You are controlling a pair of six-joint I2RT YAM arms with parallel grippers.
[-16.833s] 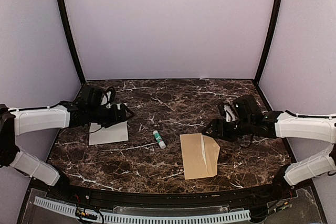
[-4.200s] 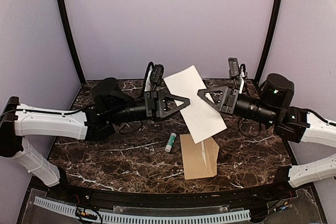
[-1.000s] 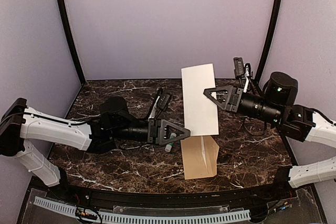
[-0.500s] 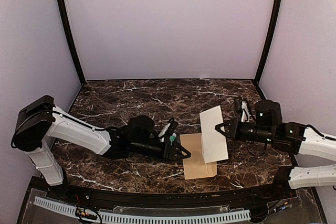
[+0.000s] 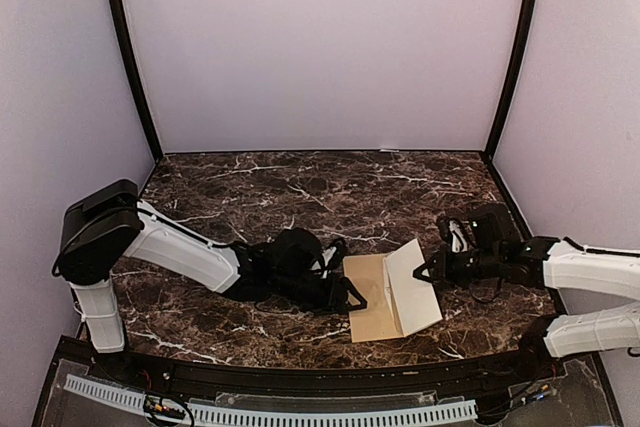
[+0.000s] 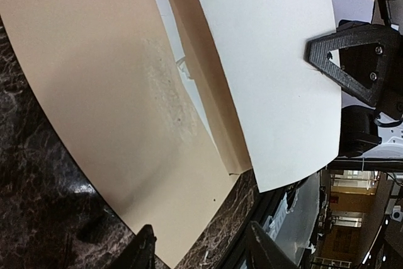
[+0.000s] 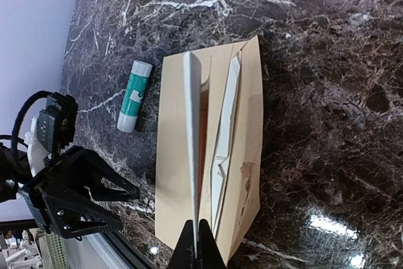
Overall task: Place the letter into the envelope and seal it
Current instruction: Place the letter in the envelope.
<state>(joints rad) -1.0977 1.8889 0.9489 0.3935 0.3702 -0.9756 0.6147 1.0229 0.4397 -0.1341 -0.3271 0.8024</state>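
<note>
The tan envelope (image 5: 372, 299) lies flat near the table's front edge, its flap (image 7: 250, 124) folded open to one side. The white letter (image 5: 413, 285) stands tilted on edge over the envelope's mouth. My right gripper (image 5: 428, 272) is shut on the letter's right edge; the right wrist view shows the letter (image 7: 191, 124) edge-on between the closed fingers (image 7: 196, 250). My left gripper (image 5: 352, 297) sits low at the envelope's left edge, jaws open. In the left wrist view the envelope (image 6: 94, 80) and letter (image 6: 271, 61) fill the frame ahead of the left gripper (image 6: 201, 253).
A green-and-white glue stick (image 7: 134, 96) lies on the dark marble table (image 5: 250, 187) just beyond the envelope's far-left corner. The table's front rim (image 5: 300, 359) runs close below the envelope. Purple walls enclose the back and sides.
Both arms have come down. The letter dropped from mid-air to stand on the envelope, and my left gripper slid right to the envelope's edge and closed partway.
</note>
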